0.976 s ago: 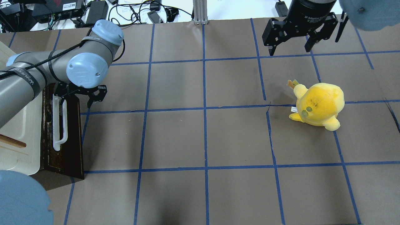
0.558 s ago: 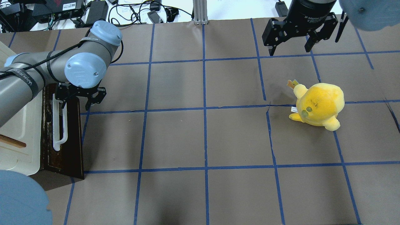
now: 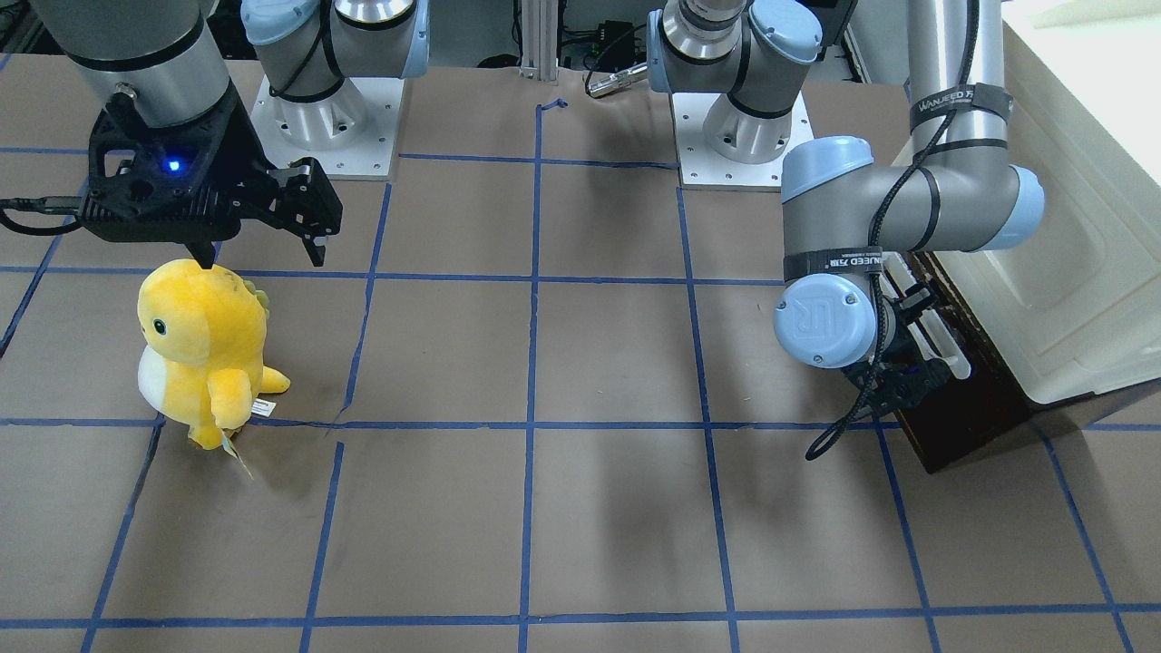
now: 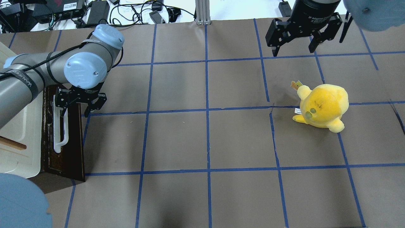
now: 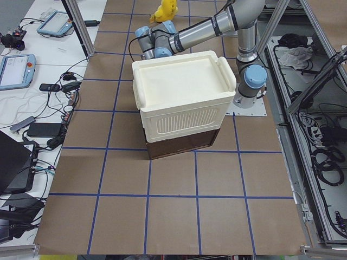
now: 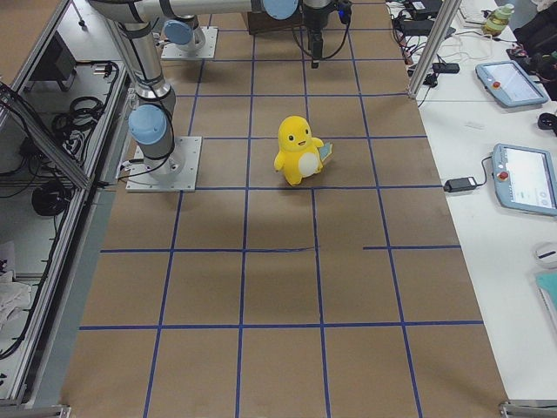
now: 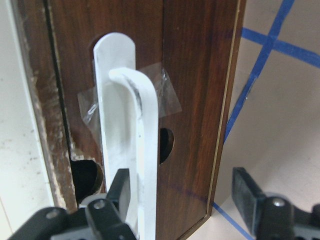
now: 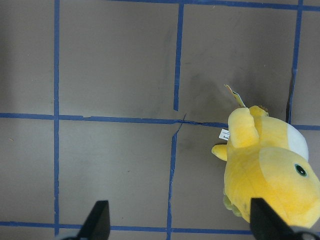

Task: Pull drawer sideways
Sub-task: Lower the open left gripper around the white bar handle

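The drawer's dark brown front panel with its long white bar handle stands at the table's left edge, under the cream cabinet. My left gripper is open at the handle's far end. In the left wrist view the handle lies between the fingers, close against one finger, with the other finger off the panel's edge. My right gripper is open and empty, hovering at the back right.
A yellow plush toy stands on the right half of the table, just in front of the right gripper. Cables and power bricks lie beyond the back edge. Brown paper with blue tape lines covers the table.
My left gripper has shifted slightly along the drawer front, and its fingers still straddle the end of the white handle. The right arm and the plush have not moved.
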Controlling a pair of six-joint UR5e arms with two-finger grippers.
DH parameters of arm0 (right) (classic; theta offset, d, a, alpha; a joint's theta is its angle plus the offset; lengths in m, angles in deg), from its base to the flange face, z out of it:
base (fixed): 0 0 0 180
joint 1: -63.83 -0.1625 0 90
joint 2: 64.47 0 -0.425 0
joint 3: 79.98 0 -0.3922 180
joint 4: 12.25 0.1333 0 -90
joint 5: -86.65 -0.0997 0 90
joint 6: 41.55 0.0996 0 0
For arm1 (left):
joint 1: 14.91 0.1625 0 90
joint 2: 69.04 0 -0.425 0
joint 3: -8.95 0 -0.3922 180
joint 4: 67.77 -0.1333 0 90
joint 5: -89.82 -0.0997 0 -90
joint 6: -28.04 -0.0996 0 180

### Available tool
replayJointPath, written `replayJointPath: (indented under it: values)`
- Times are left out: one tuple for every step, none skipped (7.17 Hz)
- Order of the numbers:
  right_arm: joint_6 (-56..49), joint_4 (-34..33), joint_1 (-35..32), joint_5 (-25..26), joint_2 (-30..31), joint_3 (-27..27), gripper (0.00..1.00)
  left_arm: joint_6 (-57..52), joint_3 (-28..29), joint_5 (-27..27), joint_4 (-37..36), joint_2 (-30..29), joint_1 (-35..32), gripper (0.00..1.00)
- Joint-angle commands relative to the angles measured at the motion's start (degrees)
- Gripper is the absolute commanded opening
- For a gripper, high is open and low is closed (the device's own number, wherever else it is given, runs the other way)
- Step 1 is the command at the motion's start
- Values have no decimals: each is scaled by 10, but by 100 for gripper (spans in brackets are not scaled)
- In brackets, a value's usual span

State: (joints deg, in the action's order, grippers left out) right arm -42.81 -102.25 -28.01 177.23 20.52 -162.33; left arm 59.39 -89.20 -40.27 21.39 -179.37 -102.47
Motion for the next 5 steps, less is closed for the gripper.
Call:
replayJointPath:
  values:
    - [0,0,0,0,0,0,100,4,0,0,2,-1,6,75]
    - [0,0,0,0,0,0,100,5,-1,1,2,-1,12,76]
    - [0,0,0,0,0,0,100,12,-3,8,2,-2,13,76]
    - [0,0,0,0,0,0,100,28,-4,16,2,-4,13,76]
    - [0,0,0,0,0,0,100,28,-5,16,2,-4,13,73]
